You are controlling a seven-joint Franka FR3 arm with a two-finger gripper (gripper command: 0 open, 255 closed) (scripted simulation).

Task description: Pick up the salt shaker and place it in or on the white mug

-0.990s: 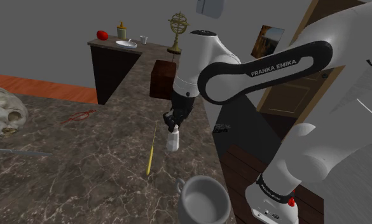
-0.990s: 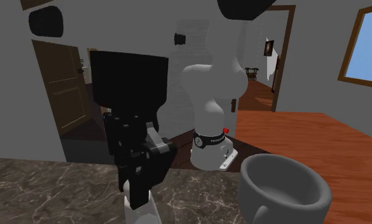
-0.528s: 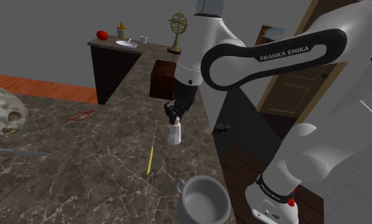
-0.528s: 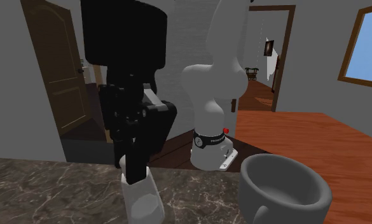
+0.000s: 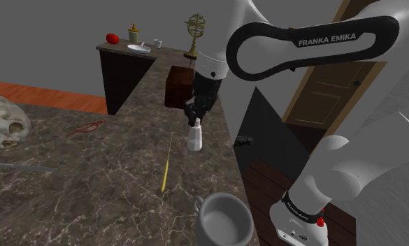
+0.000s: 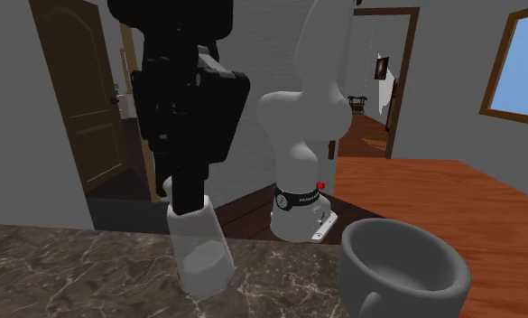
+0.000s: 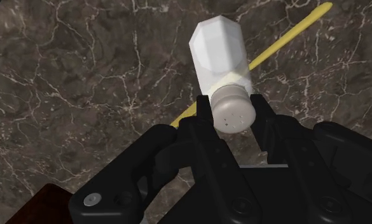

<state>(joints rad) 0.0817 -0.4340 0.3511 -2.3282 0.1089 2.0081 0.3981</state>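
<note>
**ITEM HELD: SALT SHAKER, CLAMPED IN THE JAWS ABOVE THE DESK**

**Room.** Grey walls, brown panelled doors (image 6: 81, 99) and an orange-brown wooden floor (image 6: 451, 194) are shown.

**Desk** (image 5: 91, 182). The top is dark marble veined in white. It is judged hard and smooth, and unkind to anything dropped on it.

**Arm** (image 5: 321, 52). It is white with dark joints and is bent over the desk from the stand.

**Mug** (image 5: 224, 220). It is pale grey and stands upright with its mouth open, near the desk's edge beside the stand. It is placed well apart from the shaker.

**Salt shaker** (image 5: 194, 136). The body is white and faceted, and the greyer cap is perforated. The jaws are clamped on the cap, one finger at each side. The body hangs below, slightly tilted and, as far as can be judged, clear of the desk. It is judged light, rigid and slick. A hold this high may let it pivot or slip, so the body is judged the steadier grip.

**Yellow stick** (image 5: 166, 168). It is thin and lies flat on the desk beneath the shaker.
</note>
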